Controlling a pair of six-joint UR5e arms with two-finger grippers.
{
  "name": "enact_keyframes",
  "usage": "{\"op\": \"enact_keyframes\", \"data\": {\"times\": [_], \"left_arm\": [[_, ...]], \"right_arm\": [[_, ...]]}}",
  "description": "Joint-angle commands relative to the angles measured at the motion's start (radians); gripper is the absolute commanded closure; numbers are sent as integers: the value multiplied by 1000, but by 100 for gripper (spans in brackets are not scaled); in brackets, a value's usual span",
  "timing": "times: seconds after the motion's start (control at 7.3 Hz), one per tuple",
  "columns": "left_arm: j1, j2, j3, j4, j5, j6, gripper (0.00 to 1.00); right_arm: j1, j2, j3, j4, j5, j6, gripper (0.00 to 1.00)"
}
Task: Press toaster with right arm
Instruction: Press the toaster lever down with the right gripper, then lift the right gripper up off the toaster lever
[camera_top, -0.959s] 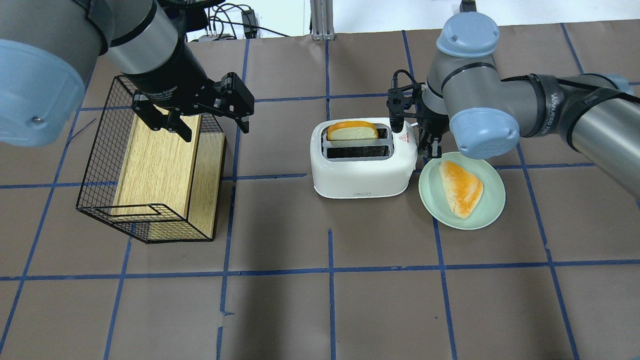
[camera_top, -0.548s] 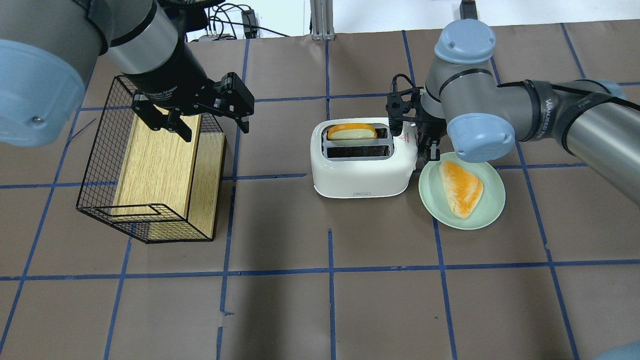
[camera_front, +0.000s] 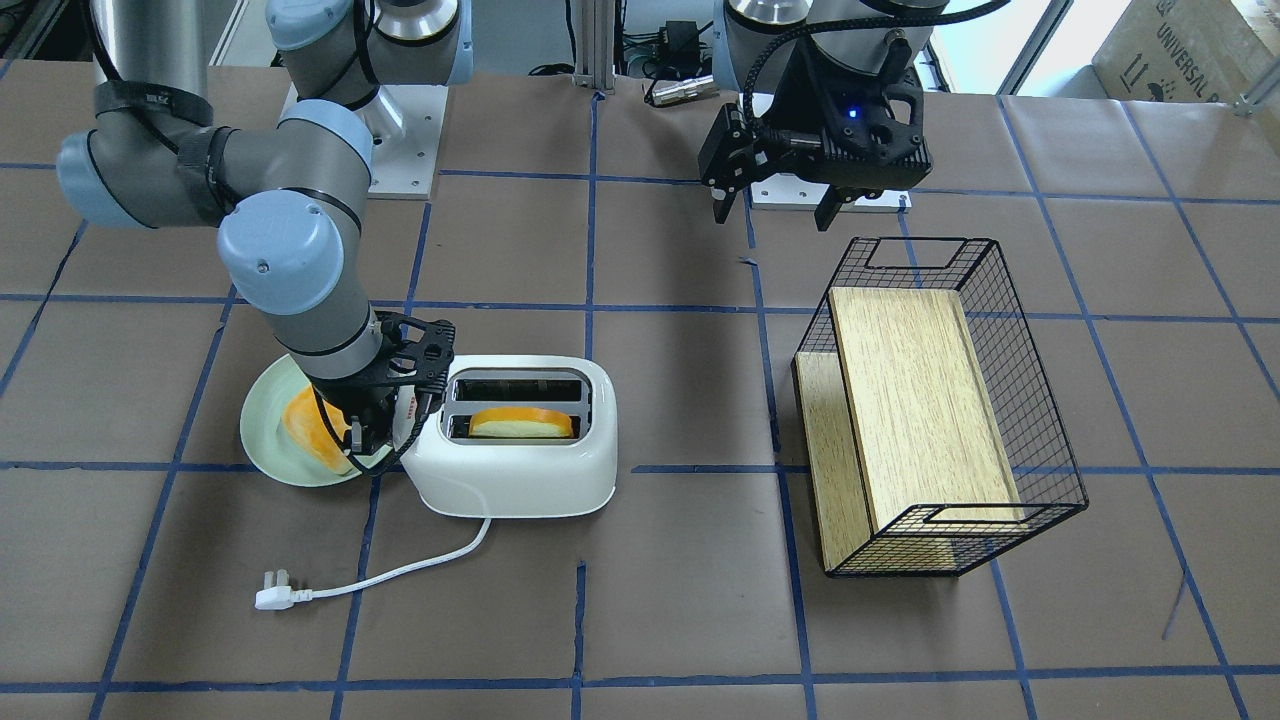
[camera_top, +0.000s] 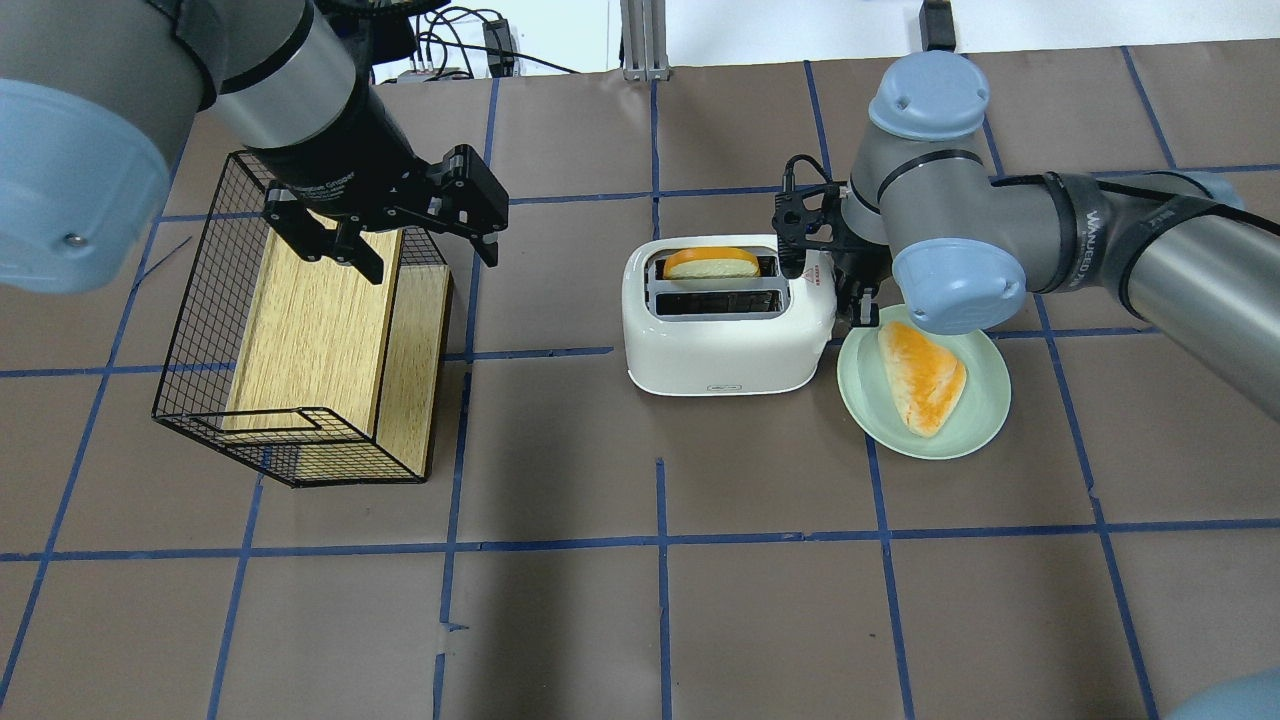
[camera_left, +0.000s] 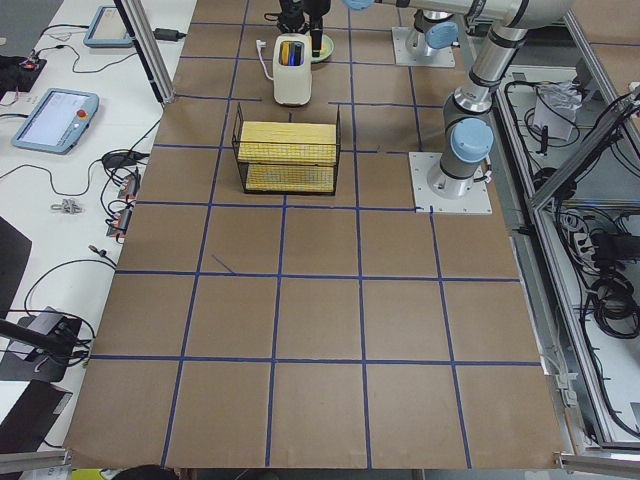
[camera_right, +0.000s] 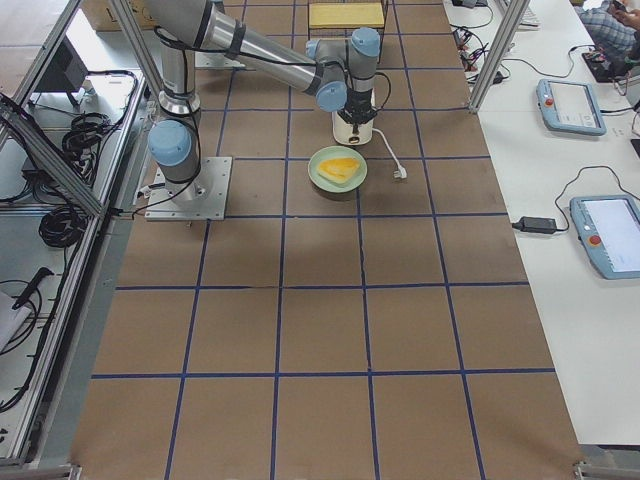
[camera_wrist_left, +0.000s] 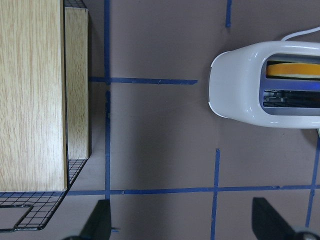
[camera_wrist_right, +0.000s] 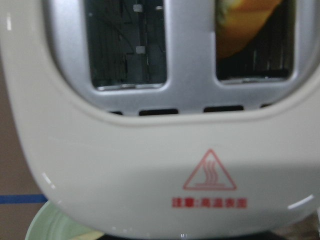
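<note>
The white toaster (camera_top: 725, 330) stands mid-table, also in the front-facing view (camera_front: 520, 470). A slice of bread (camera_top: 712, 263) sits low in its far slot. My right gripper (camera_top: 860, 298) points down at the toaster's right end, between it and the pale green plate (camera_top: 985, 405); its fingers look shut and empty, and it also shows in the front-facing view (camera_front: 368, 432). The lever knob is hidden behind it. The right wrist view shows the toaster's top and red warning triangle (camera_wrist_right: 209, 172) close up. My left gripper (camera_top: 420, 245) hangs open and empty over the wire basket (camera_top: 200, 330).
The plate holds a second slice of bread (camera_top: 920, 375). The toaster's white cord and plug (camera_front: 272, 597) lie on the table on the operators' side. The black wire basket holds a wooden box (camera_front: 920, 400), far from the toaster.
The bread has sunk lower into the toaster's slot. My right gripper and wrist have moved down at the toaster's end. The left arm has not moved.
</note>
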Motion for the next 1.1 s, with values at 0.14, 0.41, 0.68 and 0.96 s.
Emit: {"op": "enact_keyframes", "data": {"times": [0.14,0.41,0.68,0.96], "left_arm": [[0,0,0,0,0,0,0],[0,0,0,0,0,0,0],[0,0,0,0,0,0,0],[0,0,0,0,0,0,0]], "right_arm": [[0,0,26,-38,1,4,95],[2,-3,19,-38,-2,10,95],[5,-48,8,-20,-5,31,93],[0,-122,-62,130,-2,120,92]]}}
